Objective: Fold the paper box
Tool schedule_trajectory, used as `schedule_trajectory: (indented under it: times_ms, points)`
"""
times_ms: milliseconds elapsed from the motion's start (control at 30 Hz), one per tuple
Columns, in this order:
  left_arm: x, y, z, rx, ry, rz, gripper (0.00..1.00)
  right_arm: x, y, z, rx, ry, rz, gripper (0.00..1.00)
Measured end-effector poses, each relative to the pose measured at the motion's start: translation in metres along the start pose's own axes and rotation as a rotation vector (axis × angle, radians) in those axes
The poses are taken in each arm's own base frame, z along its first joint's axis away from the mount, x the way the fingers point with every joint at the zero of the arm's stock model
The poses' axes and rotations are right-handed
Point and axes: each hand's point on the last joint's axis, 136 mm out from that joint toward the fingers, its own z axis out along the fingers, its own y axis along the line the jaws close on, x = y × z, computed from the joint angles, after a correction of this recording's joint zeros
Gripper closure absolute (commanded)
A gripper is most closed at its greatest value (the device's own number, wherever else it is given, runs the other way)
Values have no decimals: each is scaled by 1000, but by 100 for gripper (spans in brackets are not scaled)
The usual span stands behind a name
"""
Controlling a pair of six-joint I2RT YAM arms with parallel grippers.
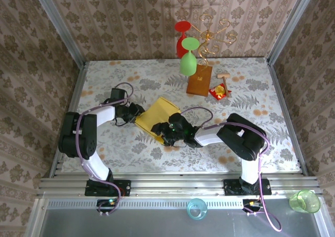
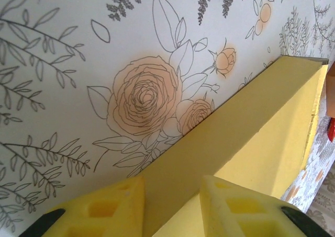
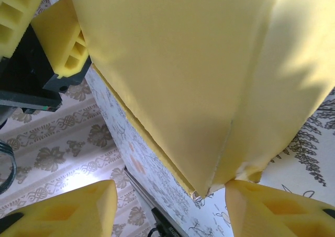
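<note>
The table (image 1: 261,143), patterned with leaves and flowers, is seen from above with 2 arms mounted at its near edge. Both arms are bent inward, toward the table's middle.

The box (image 1: 157,116) is found just left of the middle, turned so that 1 corner points to the far edge. It is flanked by the left gripper (image 1: 137,111) on its left side and the right gripper (image 1: 166,130) at its near corner. In the left wrist view, a long edge of the box (image 2: 251,132) is seen resting on the table. The left gripper (image 2: 172,195) is held partly open there, with a yellow wall running into the gap between its fingers; whether the wall is pressed cannot be told. In the right wrist view, the box (image 3: 183,64) is seen from above and the side, its corner lifted off the table. The right gripper (image 3: 172,195) is partly open beside it, and the corner is touched only by 1 fingertip (image 3: 246,192).

Toward the far edge, right of the middle, a wooden block (image 1: 199,83) is set, topped by a gold wire stand (image 1: 212,33). A red glass (image 1: 183,38) and a green glass (image 1: 188,63) are hung from it upside down. A small red-yellow packet (image 1: 220,92) is laid just beside the block's right side.
</note>
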Motion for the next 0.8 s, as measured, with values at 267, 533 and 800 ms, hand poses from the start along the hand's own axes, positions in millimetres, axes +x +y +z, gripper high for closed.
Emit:
schedule_trajectory:
  times_ms: [267, 533, 800]
  points:
    - [-4, 5, -5, 14, -25, -48, 63, -1, 1, 1, -14, -2, 30, 43]
    - [-13, 24, -35, -77, -50, -157, 40, -13, 0, -1, -20, -55, 45, 47]
    - [-18, 29, -68, -145, -106, -190, 42, -19, 0, -3, -21, -71, 54, 49]
